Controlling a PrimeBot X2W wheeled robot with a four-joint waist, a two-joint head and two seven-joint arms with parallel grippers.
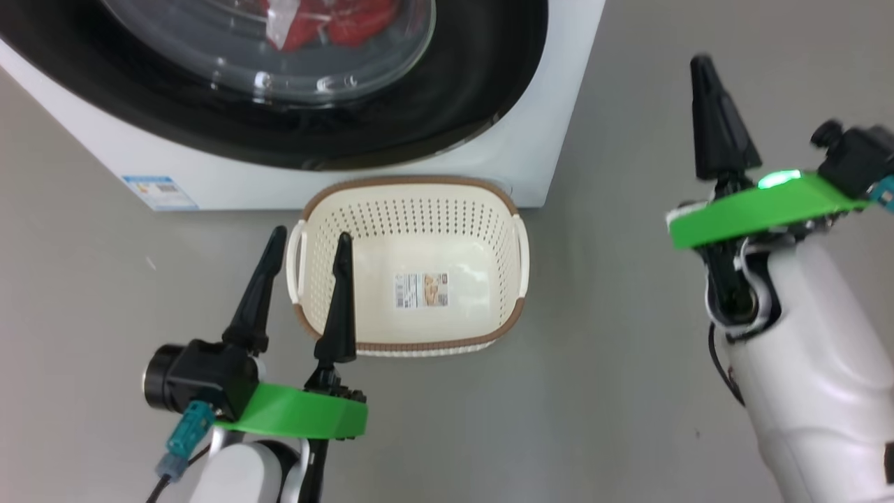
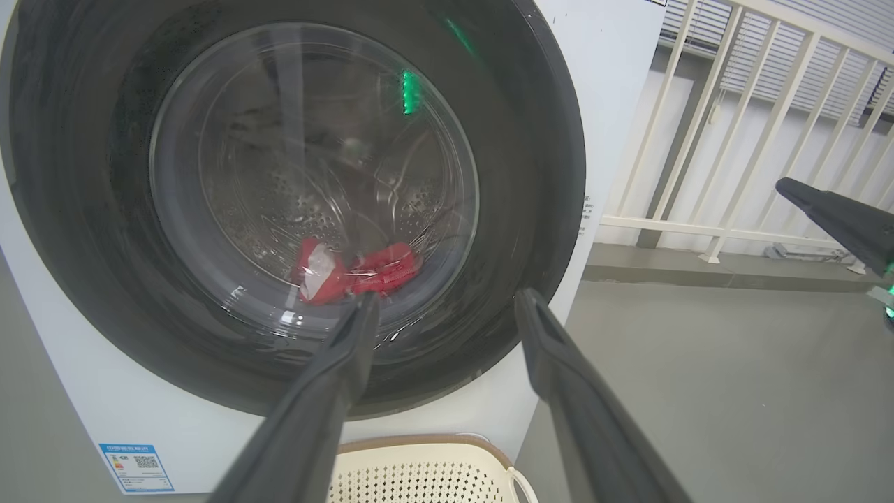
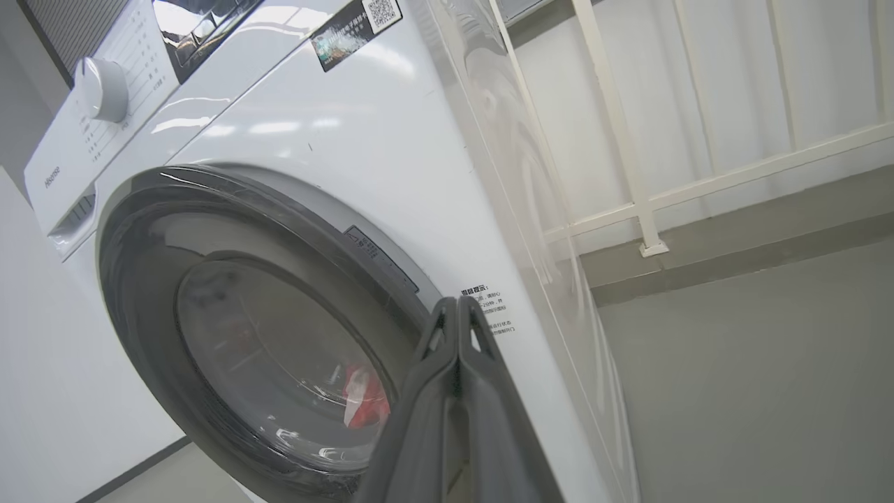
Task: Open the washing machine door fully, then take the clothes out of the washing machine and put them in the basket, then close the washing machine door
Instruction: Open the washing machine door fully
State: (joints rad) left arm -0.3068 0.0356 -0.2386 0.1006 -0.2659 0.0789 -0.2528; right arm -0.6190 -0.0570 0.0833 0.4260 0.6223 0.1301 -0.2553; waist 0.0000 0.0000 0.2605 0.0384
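The white washing machine point(image 1: 552, 105) stands ahead with its black-rimmed round door point(image 1: 447, 91) shut flat against the front. Red and white clothes point(image 1: 328, 21) lie behind the glass, low in the drum point(image 2: 356, 272). The cream basket point(image 1: 510, 209) sits on the floor just before the machine, with nothing but a sticker inside. My left gripper point(image 1: 311, 244) is open, hovering over the basket's left rim. To the right of the machine my right gripper point(image 1: 702, 66) is raised and shut on nothing; in the right wrist view its tips point(image 3: 457, 307) point at the door's right rim point(image 3: 335, 230).
Grey floor point(image 1: 614, 391) spreads around the basket and to the machine's right. A white railing point(image 2: 726, 140) on a low kerb runs behind and right of the machine. The machine's dial point(image 3: 101, 89) and control panel are at its top.
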